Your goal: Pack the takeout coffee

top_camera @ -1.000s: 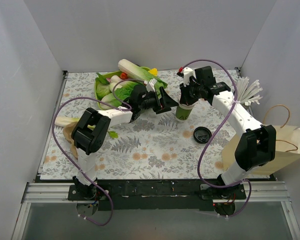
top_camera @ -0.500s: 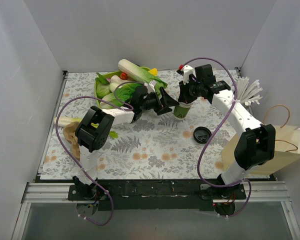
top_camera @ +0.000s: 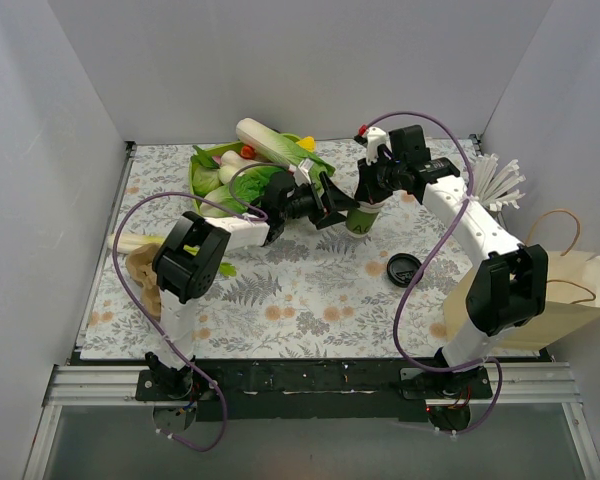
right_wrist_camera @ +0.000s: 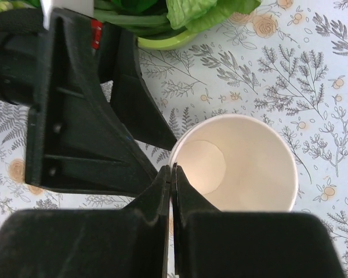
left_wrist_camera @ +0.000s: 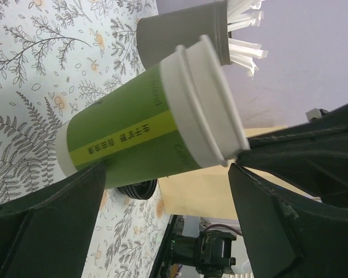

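The lidless green paper cup [top_camera: 363, 222] is just above the centre of the top view, with the right gripper [right_wrist_camera: 171, 169] pinched tight on its rim. The left gripper [left_wrist_camera: 165, 174] is spread wide with the cup just beyond its fingertips, gripping nothing. The black lid [top_camera: 404, 269] lies on the table to the cup's lower right.

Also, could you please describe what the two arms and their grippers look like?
Both arms have white links and black joint housings; the left arm and right arm each carry a looping purple cable. The left gripper and right gripper have black, wedge-shaped ribbed fingers.
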`<state>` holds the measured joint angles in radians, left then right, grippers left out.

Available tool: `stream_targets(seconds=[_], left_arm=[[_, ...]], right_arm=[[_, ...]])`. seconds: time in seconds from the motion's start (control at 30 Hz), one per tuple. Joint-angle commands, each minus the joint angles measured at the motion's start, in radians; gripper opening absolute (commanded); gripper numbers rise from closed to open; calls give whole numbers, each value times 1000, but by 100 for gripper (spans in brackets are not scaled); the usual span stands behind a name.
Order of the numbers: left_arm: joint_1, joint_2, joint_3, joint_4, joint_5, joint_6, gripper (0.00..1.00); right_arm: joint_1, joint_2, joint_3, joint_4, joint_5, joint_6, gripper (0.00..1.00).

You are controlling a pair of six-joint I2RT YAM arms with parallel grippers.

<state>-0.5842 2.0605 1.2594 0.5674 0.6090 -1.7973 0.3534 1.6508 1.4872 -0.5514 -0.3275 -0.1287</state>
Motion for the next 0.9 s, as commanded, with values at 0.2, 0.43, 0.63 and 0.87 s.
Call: stream_targets(seconds=[0.2, 0.43, 0.63, 0.87], left_arm=[[0, 56, 38, -9, -71, -53, 88], [0, 59, 18, -12, -83, -100, 89], [1, 73, 6, -36, -118, -158, 93], [0, 93, 20, -175, -192, -155, 93]], right_arm=[[5, 6, 85, -12, -97, 83, 1], [13, 10, 111, -12, -97, 97, 1], [21, 4, 67, -25, -36, 69, 1], [55, -28, 68, -18, -74, 55, 1]])
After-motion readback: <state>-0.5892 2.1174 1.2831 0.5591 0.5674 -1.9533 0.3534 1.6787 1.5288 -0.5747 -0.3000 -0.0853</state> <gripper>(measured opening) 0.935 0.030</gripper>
